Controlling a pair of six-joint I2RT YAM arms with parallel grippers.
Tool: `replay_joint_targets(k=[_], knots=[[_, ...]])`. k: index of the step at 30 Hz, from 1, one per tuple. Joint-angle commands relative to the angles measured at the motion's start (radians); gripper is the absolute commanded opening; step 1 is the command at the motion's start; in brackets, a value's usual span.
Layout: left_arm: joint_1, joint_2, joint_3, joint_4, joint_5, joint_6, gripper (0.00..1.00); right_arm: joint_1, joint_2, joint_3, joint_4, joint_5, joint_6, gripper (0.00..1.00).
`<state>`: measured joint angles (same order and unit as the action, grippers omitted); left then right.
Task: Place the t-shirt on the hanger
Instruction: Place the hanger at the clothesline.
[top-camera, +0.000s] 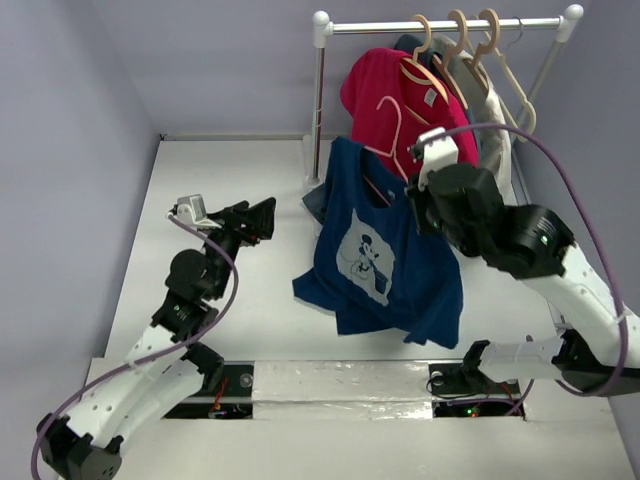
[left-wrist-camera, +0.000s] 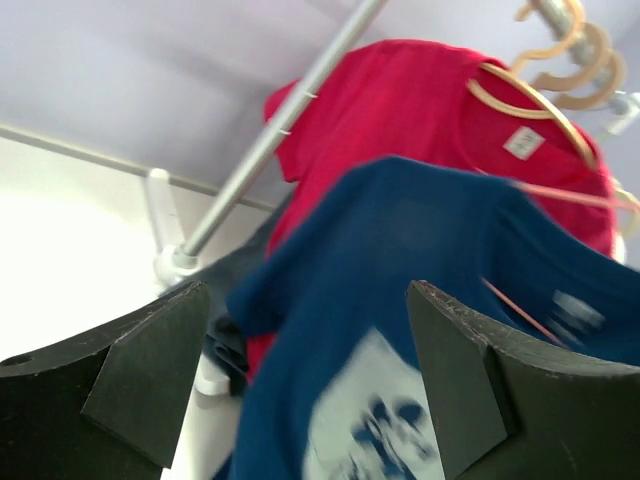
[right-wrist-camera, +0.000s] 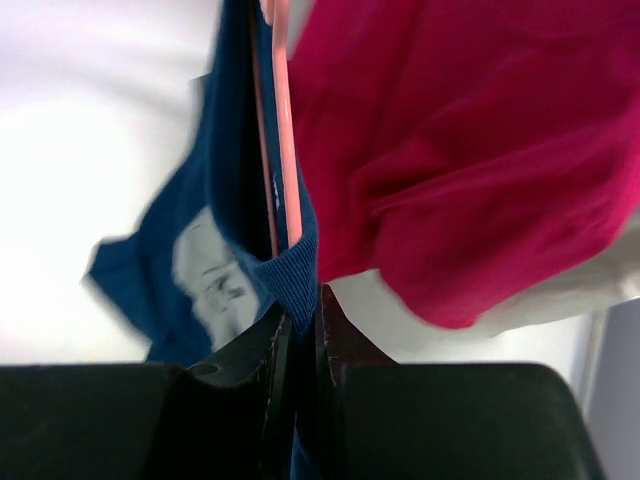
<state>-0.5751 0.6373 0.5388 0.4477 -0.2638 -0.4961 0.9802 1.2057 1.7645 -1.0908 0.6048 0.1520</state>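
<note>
i read the right gripper (right-wrist-camera: 298, 318) clenched on the t-shirt (top-camera: 375, 260) collar, hanger (right-wrist-camera: 284, 120) inside it. the t-shirt hangs above the table (top-camera: 250, 170), rack (top-camera: 440, 25) at 1 o'clock. left gripper (left-wrist-camera: 305, 320) released, at its 9 o'clock.

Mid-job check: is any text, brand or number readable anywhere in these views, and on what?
Nothing is legible.
White neck tag on the red t-shirt: too small to read.
Collar print inside the navy t-shirt: blurred.
Chest graphic: a picture, no words I can make out.
</note>
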Motion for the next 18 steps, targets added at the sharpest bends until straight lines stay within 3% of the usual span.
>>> replay_joint_targets(k=[1, 6, 18], knots=[[-0.029, -0.068, -0.005, -0.059, 0.032, -0.022, 0.77, -0.132, 0.047, 0.053, 0.192, 0.032, -0.069, 0.00], [-0.039, -0.142, 0.018, -0.156, 0.073, -0.019, 0.77, -0.250, 0.129, 0.104, 0.325, -0.036, -0.114, 0.00], [-0.039, -0.229, 0.029, -0.227, 0.139, -0.025, 0.78, -0.400, 0.446, 0.441, 0.417, -0.143, -0.183, 0.00]])
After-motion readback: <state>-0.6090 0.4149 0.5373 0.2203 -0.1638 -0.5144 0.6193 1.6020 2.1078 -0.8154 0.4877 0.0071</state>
